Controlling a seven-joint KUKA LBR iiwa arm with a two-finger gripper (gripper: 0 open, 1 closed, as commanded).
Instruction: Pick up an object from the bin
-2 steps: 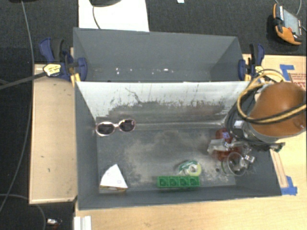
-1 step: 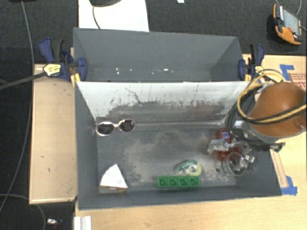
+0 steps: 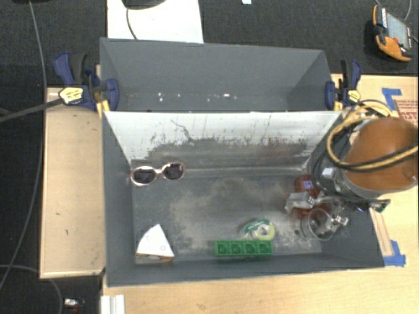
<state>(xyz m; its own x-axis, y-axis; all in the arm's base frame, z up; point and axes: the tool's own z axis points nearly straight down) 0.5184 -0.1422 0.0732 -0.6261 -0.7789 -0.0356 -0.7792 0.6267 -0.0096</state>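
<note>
Cannot tell state of end effector; would pinch nearby green-white round piece, probably light and stiff, across its edges.

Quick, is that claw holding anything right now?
Gripper: cannot be told; it is down at the right end of the bin.

A small reddish thing lies low at the bin's right side.
</note>
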